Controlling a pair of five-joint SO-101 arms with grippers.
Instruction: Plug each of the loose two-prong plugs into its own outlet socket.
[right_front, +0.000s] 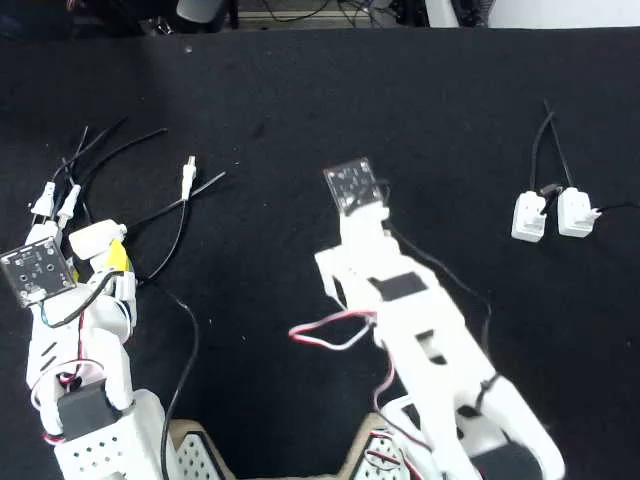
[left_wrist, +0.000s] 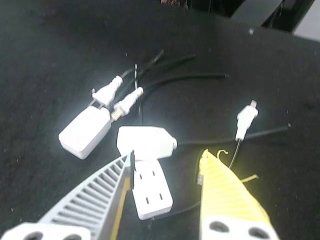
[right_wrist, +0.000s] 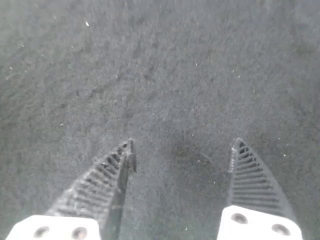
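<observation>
Left fingers (left_wrist: 227, 195) apart, outlet strip (left_wrist: 151, 192) between them

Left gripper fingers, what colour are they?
One finger yellow, the other grey; clearest in left wrist view.

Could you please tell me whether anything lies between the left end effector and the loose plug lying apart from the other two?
Nothing solid. The open left end effector hangs over the white socket blocks, and only black cords cross the mat between it and that plug.
</observation>
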